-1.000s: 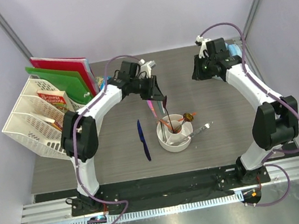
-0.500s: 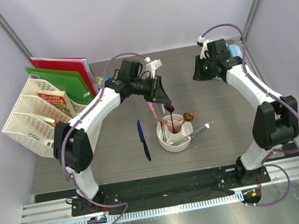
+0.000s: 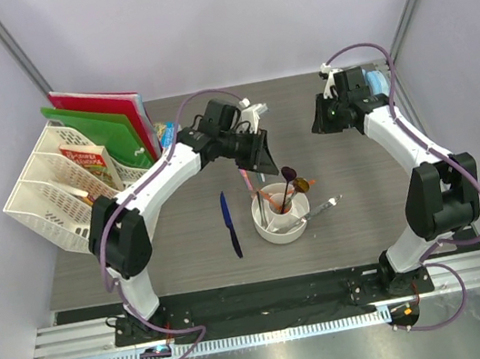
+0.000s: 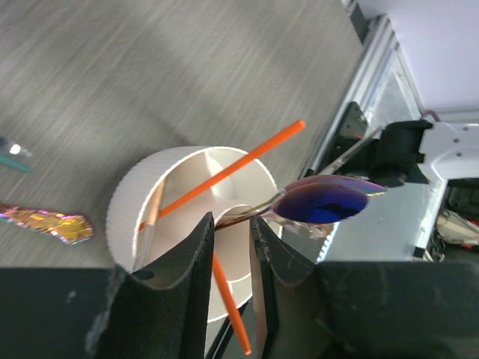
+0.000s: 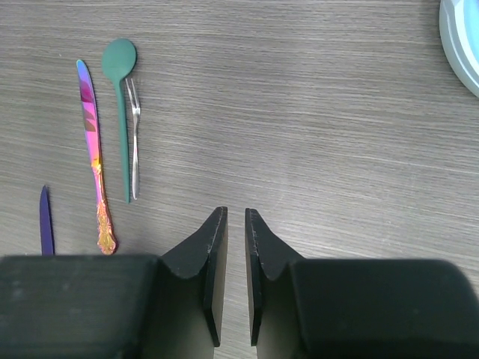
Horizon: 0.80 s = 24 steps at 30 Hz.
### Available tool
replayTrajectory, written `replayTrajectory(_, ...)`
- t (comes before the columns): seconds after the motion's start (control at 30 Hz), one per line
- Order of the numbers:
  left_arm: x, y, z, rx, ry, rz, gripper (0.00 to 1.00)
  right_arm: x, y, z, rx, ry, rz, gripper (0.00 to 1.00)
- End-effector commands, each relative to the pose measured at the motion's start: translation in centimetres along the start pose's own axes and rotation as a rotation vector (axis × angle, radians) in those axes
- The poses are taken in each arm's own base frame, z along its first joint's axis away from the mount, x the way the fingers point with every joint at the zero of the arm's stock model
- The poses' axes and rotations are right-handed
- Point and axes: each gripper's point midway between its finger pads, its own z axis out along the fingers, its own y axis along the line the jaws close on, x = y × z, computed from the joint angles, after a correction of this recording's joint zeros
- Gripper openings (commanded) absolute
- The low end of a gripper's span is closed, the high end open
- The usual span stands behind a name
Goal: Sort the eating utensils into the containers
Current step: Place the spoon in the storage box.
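Left fingers [image 4: 206, 228] slightly parted above cup [image 3: 272, 235], hold on spoon [image 3: 288, 174] unclear, right fingers [image 5: 217, 228] slightly parted, empty, lilac walls [image 3: 222, 17], grey wood-grain desk [image 3: 358, 169], cup mid-desk, spoon handle-down in it, bowl uppermost, leaning right.

White round divided plastic cup [image 3: 282, 228] upright; orange chopsticks [image 4: 224, 173] slanted inside; iridescent purple spoon [image 4: 322, 203] bowl-up, handle in cup; dark blue knife [image 3: 229, 223] flat, left of cup.

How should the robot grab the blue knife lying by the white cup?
Pinch the blue knife across its thin middle, straight down from above. It lies flat, long and narrow, apart from the white cup, leaving room either side.
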Motion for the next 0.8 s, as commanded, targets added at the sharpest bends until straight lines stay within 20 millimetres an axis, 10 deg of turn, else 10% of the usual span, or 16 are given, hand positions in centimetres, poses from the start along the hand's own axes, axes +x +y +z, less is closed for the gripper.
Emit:
replayTrajectory(0.0,-2.2,0.5,-1.9,-0.084,-0.083,0.049,0.27,-2.3,0.4,-1.4,-0.002,-0.094,0.001,0.22)
replayTrajectory(0.37,-3.4,2.2,-3.2,-0.187,-0.151,0.052,0.27,-3.4,0.6,-1.9,-0.007,-0.129,0.011,0.23)
replayTrajectory(0.77,0.5,16.4,-9.4,-0.705,-0.101,-0.220,0.32,1.9,-2.7,-0.6,0.126,0.025,0.105,0.31)
